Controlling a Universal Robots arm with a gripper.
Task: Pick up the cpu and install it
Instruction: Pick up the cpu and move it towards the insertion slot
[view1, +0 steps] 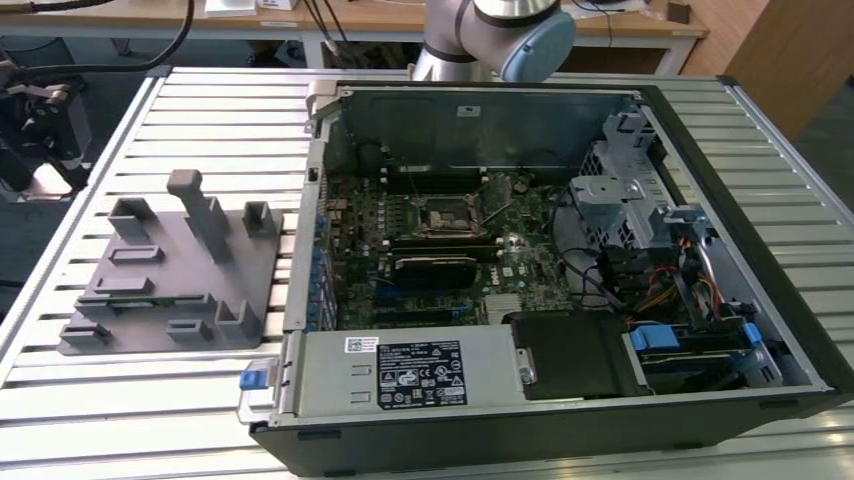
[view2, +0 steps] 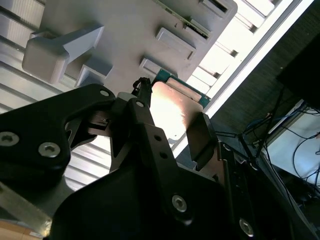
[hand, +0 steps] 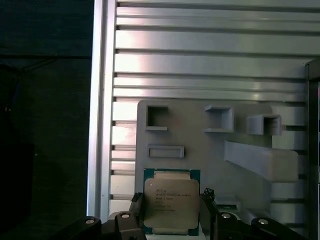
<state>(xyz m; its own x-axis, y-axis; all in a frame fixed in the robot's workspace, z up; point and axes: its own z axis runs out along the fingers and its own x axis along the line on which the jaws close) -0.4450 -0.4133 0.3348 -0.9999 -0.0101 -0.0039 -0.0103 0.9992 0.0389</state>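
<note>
I have the claw (hand: 171, 197) clamped on the cpu (hand: 171, 202) in both wrist views, with the grey tray (hand: 200, 150) beyond it.

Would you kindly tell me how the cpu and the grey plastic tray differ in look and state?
The cpu has a shiny pale metal top with a green edge; the grey tray is matte plastic. The cpu is flat; the tray carries raised posts and pockets. The claw grips the cpu by two opposite edges; the tray lies on the slatted table. Both are roughly rectangular.
</note>
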